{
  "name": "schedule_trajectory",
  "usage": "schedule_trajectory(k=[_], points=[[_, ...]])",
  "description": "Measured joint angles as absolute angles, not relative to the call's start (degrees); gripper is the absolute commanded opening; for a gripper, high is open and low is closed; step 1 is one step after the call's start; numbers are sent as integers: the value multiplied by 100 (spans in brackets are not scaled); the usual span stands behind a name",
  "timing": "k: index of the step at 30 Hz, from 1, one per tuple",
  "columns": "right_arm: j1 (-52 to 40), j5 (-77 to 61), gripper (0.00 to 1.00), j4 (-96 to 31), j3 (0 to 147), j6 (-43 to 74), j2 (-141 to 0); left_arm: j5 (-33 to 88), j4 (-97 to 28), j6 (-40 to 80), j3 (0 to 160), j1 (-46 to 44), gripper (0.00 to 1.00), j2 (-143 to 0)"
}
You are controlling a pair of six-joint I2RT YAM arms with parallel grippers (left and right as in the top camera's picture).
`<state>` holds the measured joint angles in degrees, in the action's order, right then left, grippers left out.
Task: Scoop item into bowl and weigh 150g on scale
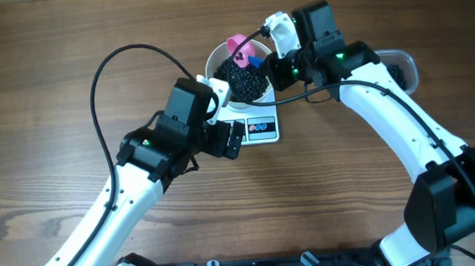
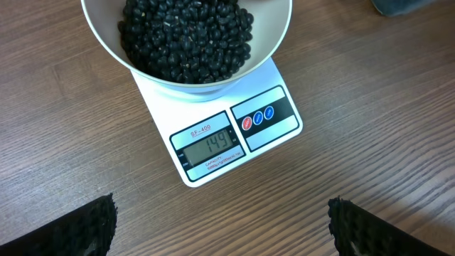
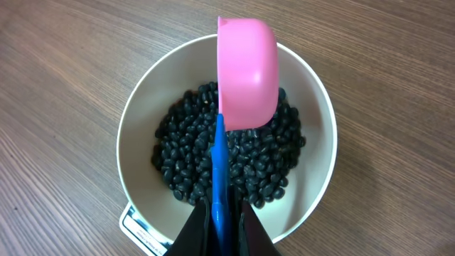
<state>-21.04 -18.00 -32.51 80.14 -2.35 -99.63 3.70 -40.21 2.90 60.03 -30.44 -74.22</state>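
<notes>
A wooden table [image 1: 48, 62] seen from above. A round white bowl [image 1: 213, 68] sits on a small white scale [image 1: 262, 129], a little toward 12 o'clock from the table's middle. The bowl holds a dark heap of tiny black beans [image 1: 246, 82].

From the left wrist camera, the scale's grey display [image 2: 210, 144] reads 149. Three small round buttons [image 2: 258, 117], one red and two blue, sit beside it.

The right gripper [image 3: 222, 227] reaches in from the bowl's 3 o'clock side. Its jaws are clamped together on the blue handle [image 3: 219, 163] of a pink scoop [image 3: 247, 71]. The scoop's cup hangs over the beans toward the bowl's 11 o'clock rim, its rounded back facing the wrist camera.

The left gripper [image 2: 220, 231] hovers just beside the scale at its 9 o'clock side. Its black fingertips [image 2: 78, 227] are spread wide apart and hold nothing
</notes>
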Motion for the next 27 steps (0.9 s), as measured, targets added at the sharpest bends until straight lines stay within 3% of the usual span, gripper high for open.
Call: schedule_trajectory(k=[27], points=[[-2084,-1800,4,-3251,8014,-220,-9620,370,-4021,290,6003,-3044,100,-7422]])
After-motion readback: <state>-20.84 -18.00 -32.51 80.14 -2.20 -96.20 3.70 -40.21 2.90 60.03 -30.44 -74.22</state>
